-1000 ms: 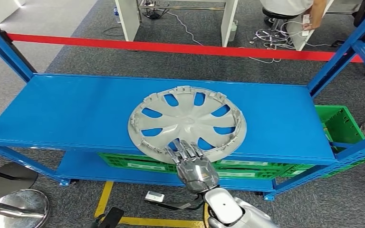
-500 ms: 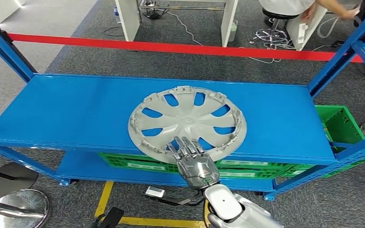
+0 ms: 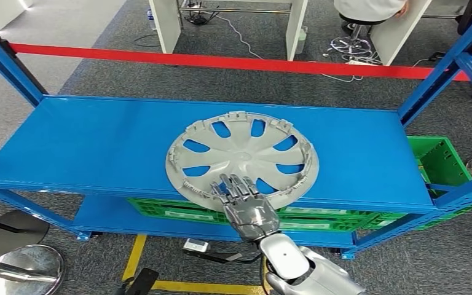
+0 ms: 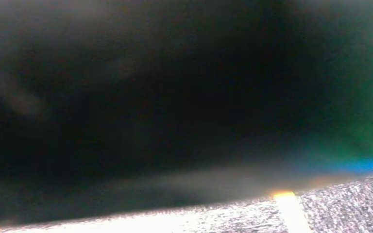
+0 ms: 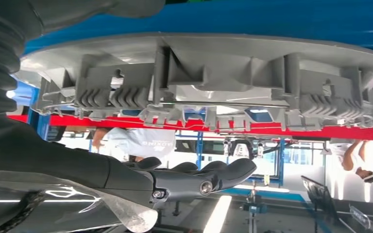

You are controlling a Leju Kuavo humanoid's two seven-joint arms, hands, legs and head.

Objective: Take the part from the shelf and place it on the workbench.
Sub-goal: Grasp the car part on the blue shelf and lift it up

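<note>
A grey wheel cover (image 3: 243,157) with spoke openings lies flat, inner side up, on the blue shelf (image 3: 86,147), near its front edge. My right hand (image 3: 244,206) reaches in from below the front edge. Its fingers are stretched out and spread above the near rim of the cover, and it holds nothing. The right wrist view looks at the cover's clip-lined rim (image 5: 213,73) from close by. The dark fingers (image 5: 209,177) lie on one side of the rim with a gap to it, and the thumb (image 5: 77,9) is on the other side.
Blue uprights (image 3: 445,67) stand at the shelf's corners. Green crates (image 3: 442,160) sit on the lower level and to the right. A red barrier tape (image 3: 221,61) runs behind the shelf. A person (image 3: 369,7) sits at a desk beyond it.
My right hand has crept a little left and farther over the near rim of the wheel cover. The cover has not moved.
</note>
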